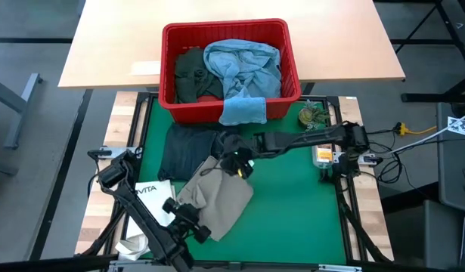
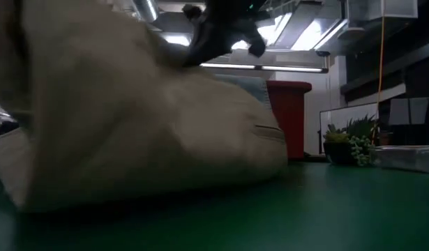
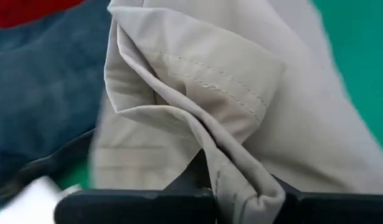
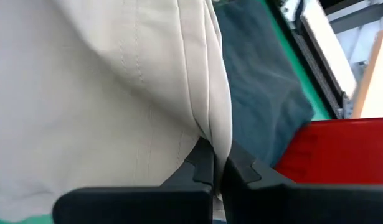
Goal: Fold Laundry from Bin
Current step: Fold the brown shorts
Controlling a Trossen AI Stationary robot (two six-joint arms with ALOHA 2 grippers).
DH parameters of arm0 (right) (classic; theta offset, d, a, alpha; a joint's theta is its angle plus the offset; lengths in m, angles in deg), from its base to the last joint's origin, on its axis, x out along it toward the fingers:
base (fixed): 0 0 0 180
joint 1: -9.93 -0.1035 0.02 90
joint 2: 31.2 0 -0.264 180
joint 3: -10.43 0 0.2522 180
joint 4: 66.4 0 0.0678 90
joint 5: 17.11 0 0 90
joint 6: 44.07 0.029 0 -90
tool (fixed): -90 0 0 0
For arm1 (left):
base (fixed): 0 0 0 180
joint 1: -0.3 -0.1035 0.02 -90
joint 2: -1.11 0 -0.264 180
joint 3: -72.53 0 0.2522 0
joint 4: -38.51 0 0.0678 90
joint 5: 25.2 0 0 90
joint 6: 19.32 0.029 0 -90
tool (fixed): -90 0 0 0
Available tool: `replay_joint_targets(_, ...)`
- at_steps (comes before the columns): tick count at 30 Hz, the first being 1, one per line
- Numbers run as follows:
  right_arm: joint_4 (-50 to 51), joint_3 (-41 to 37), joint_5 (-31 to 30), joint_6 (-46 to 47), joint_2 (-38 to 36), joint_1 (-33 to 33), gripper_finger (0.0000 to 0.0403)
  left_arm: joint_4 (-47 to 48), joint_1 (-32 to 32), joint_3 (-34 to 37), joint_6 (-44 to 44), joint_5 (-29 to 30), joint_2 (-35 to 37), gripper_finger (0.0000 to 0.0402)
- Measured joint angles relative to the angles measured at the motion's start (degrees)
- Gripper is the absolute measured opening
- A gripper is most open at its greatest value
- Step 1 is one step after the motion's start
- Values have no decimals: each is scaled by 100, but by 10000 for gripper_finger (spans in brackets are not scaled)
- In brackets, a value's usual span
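1. Gripping a pinched fold of the khaki trousers (image 1: 217, 198), the right gripper (image 1: 238, 162) has its fingers closed on the smooth woven cloth at the far edge
2. The left gripper (image 1: 188, 219) clamps a stitched hem of the same trousers at the near edge, fingers closed on it
3. The trousers lie crumpled on the green table (image 1: 292, 211), beside the flat dark jeans (image 1: 188, 147)
4. The red bin (image 1: 230, 32), a rectangular plastic basket, holds a rumpled light blue garment (image 1: 243, 66) and a dark green piece (image 1: 191, 74); a small blue cloth (image 1: 242, 110) hangs over its rim
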Motion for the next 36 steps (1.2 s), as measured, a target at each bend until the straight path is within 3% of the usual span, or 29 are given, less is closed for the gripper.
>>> replay_joint_targets(8,-639,0,236,-323,561,312,7,241,-95,0,268,-1066,0,14)
replay_joint_targets(13,-865,0,88,-474,752,333,7,258,-190,1,343,-1234,0,28)
replay_joint_targets(21,-970,0,-46,-477,766,329,12,326,-400,2,769,-2012,0,86)
replay_joint_targets(24,-989,-1,-54,-479,766,327,37,365,-452,4,779,-2129,0,111)
replay_joint_targets(30,-995,0,-83,-479,777,329,127,517,-544,4,781,-2801,0,155)
replay_joint_targets(36,-1185,4,-76,-501,778,329,180,512,-496,4,777,-3076,0,168)
